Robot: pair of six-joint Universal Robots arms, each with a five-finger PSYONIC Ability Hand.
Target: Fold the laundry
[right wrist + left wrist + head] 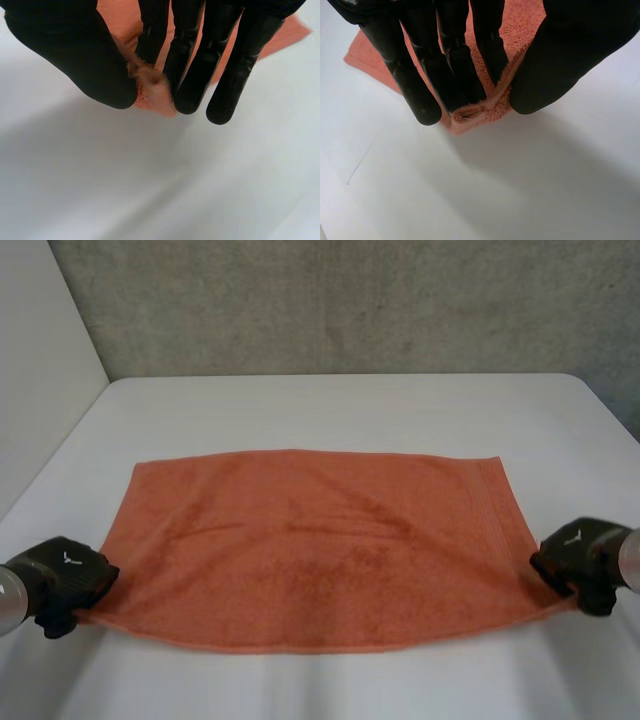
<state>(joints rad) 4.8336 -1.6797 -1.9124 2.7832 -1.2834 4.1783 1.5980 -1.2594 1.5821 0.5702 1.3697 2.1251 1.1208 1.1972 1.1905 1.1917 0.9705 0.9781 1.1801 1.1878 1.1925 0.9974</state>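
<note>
One orange towel [310, 545] lies spread across the middle of the white tabletop [350, 410], its long edges running from side to side. Its far edge is straight and flat, and its near edge bows slightly towards the robot between the two hands. The left hand [70, 580] is at the towel's near left corner. In the left wrist view that hand [445, 60] has the corner of the towel [470, 117] pinched between straight fingers [490, 45] and the thumb [570, 50]. The right hand [580, 560] is at the near right corner. In the right wrist view that hand [65, 55] nips the towel's [152, 95] tip between the thumb and the fingers [200, 65] in the same way. Whether the two corners rest on the tabletop or sit just off it cannot be told. Bare tabletop runs wide beyond the far edge up to the grey wall [350, 300]. A narrower band lies open in front of the near edge, and there is a strip at each short side, with a white panel [40, 360] beyond the tabletop's left side.
</note>
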